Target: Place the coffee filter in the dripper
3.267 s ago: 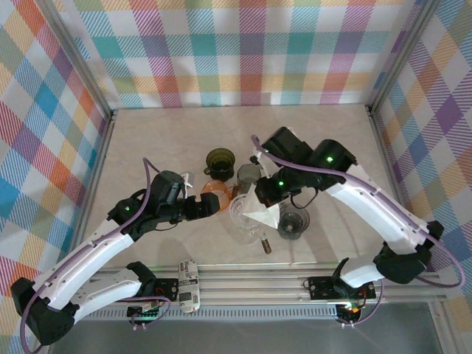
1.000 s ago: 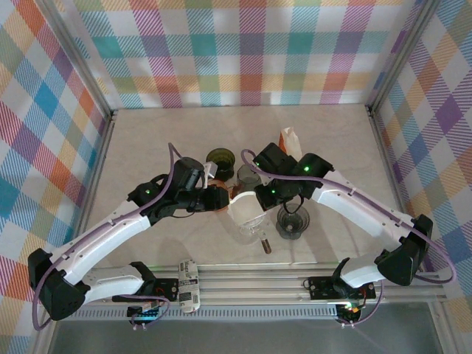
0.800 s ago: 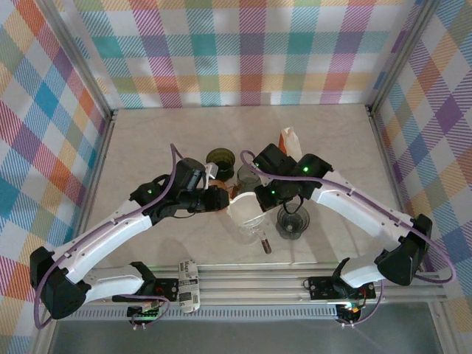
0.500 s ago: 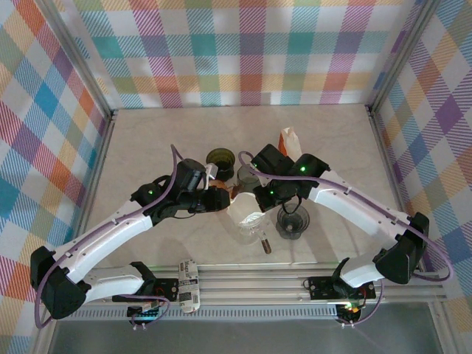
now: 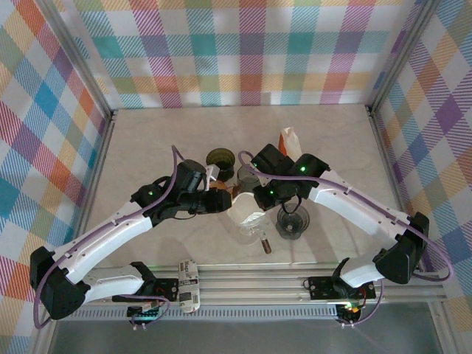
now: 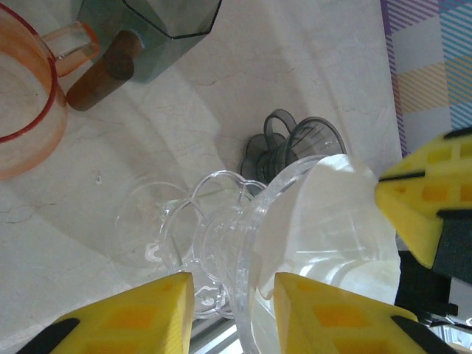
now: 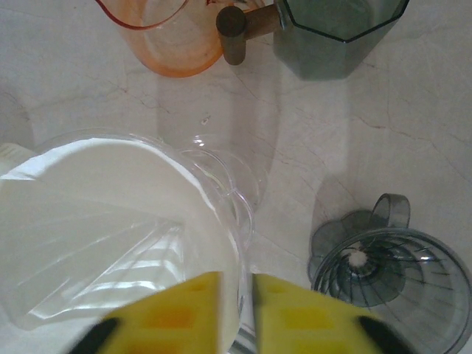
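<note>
top view, arms: my left gripper [image 5: 215, 200] and my right gripper [image 5: 256, 196] meet from either side at the clear dripper [image 5: 249, 230], mid-table.
top view, filter: the white coffee filter [image 5: 245, 212] sits inside the clear dripper.
top view, neighbours: a dark green dripper [image 5: 220, 158] is behind and a smoky grey dripper [image 5: 293, 221] is just to the right.
left wrist, my fingers: part open with the clear dripper's rim between them; i cannot tell whether they press on it.
left wrist, filter: lining the cone.
left wrist, nearby: an orange cup [image 6: 22, 110] and a grey pot [image 6: 147, 22] with a wooden handle.
right wrist, my fingers: slightly parted, astride the clear dripper's rim and the filter's edge.
right wrist, filter: spread open inside the cone.
</note>
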`<action>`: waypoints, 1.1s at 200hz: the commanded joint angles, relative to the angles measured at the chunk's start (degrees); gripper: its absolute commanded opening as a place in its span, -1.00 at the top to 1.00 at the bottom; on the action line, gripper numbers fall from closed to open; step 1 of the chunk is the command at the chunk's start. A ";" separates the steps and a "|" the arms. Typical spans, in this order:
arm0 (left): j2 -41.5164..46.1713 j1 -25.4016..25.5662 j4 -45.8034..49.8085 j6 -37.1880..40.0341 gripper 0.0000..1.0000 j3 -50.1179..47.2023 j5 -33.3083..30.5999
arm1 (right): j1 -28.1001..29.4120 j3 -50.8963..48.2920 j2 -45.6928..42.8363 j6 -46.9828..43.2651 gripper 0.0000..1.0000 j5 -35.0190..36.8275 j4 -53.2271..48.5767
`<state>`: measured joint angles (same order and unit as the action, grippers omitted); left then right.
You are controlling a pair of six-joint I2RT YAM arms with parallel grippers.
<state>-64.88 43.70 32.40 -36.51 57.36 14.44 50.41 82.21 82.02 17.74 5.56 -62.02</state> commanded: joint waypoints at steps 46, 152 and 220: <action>-0.05 0.55 -0.49 0.97 0.31 -0.80 0.80 | 0.83 0.33 0.02 1.13 -0.58 0.90 1.37; -0.50 0.52 -1.19 0.60 0.31 -1.37 0.59 | 2.50 -6.82 -3.96 2.98 -0.67 -1.13 1.88; -0.72 0.55 -1.04 0.63 0.31 -0.87 0.77 | 2.08 -0.04 1.37 2.31 -0.74 0.99 2.33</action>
<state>-65.23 43.75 32.14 -36.36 56.64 14.52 52.64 78.32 80.95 19.97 5.58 -59.59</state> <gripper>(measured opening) 0.344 0.870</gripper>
